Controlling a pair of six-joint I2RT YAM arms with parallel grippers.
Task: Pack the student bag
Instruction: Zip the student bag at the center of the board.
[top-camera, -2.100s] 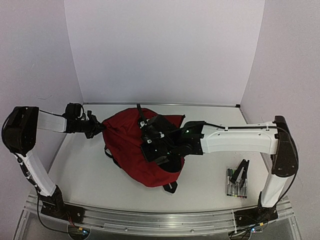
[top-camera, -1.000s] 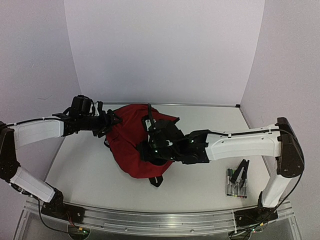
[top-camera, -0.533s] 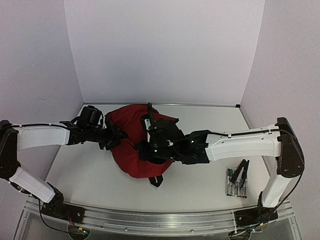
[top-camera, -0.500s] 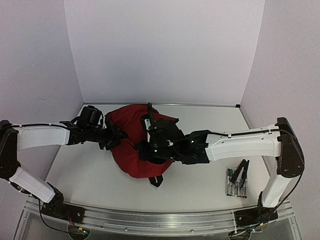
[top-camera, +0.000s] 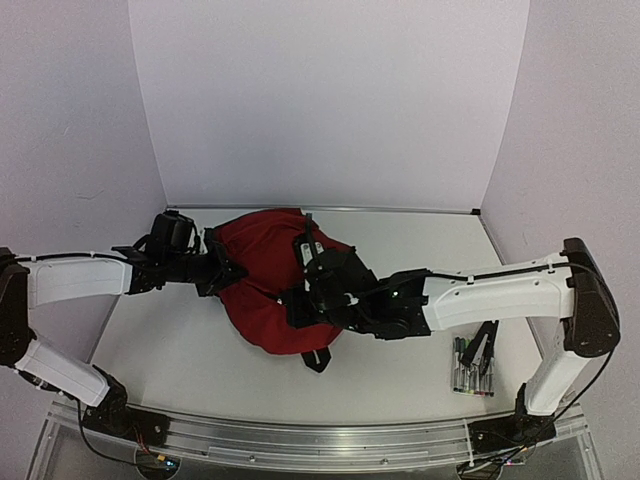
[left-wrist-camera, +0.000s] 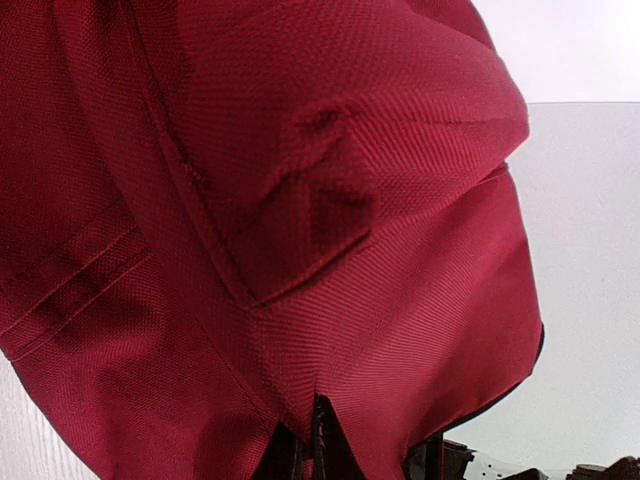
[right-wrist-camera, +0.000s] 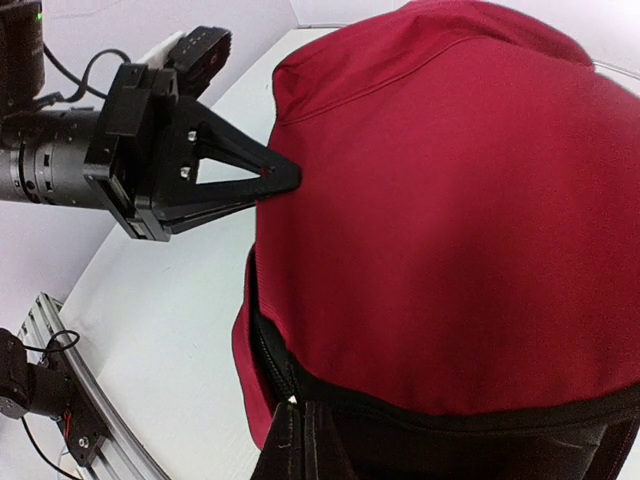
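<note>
Two tools clench the student bag (top-camera: 258, 285), left tool (right-wrist-camera: 287, 180) on its side fabric, right tool (right-wrist-camera: 300, 425) on its dark rim, and opposed pulling could slip either thin pinch.

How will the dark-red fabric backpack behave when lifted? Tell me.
Likely floppy: the dark-red fabric backpack puckers and folds where the left gripper pinches it. Pushed, it would probably bunch and drag, not roll; its soft cloth lies slumped on the white table.
</note>
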